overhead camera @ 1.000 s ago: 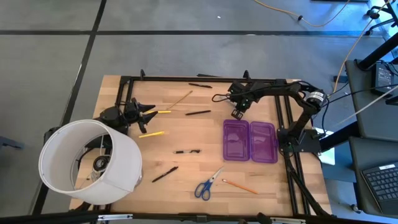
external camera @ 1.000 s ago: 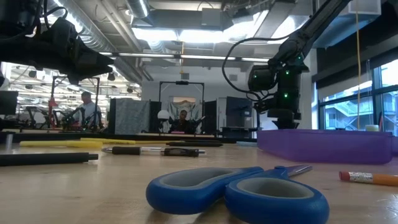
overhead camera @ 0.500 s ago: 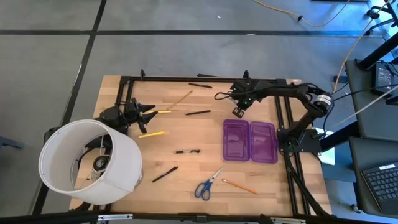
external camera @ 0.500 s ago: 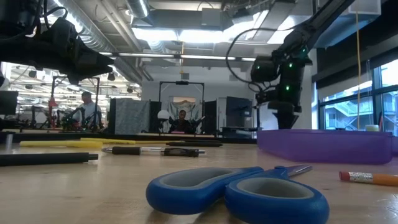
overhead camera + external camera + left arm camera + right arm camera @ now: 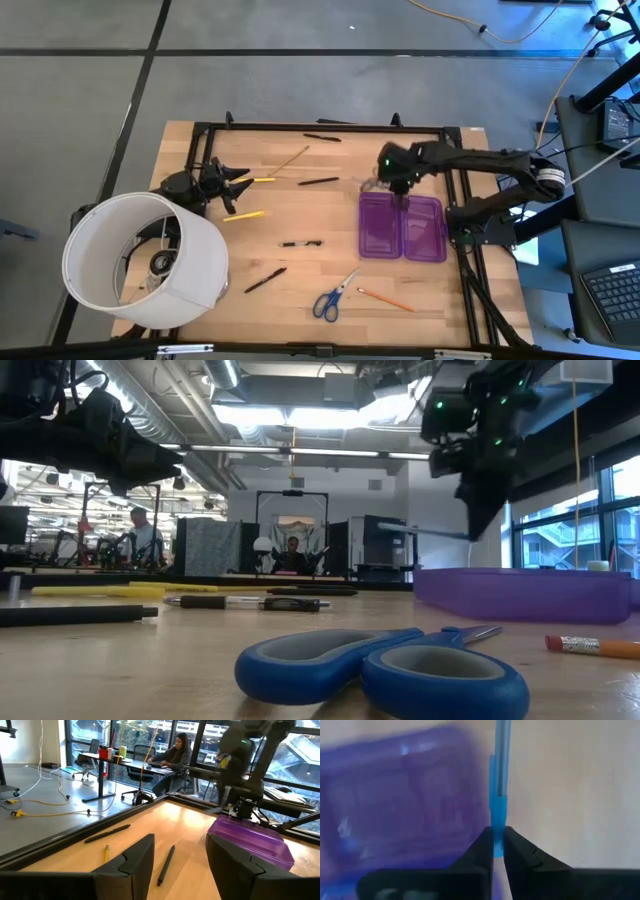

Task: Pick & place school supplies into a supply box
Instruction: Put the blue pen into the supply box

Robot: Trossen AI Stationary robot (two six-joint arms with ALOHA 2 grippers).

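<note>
Since a second ago the right gripper (image 5: 399, 186) has swung from the bare table (image 5: 300, 215) to the translucent purple plastic pencil case (image 5: 403, 227). Its jaws grip a thin blue pen (image 5: 499, 795), held level just above the case's rim. The pen's long axis runs straight out ahead of the jaws; the left gripper (image 5: 236, 184) waits open, well apart.

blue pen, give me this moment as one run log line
right gripper: shut on blue pen, above far edge of supply box | left gripper: open, idle at table's left | box: open, no supplies visible inside
</note>
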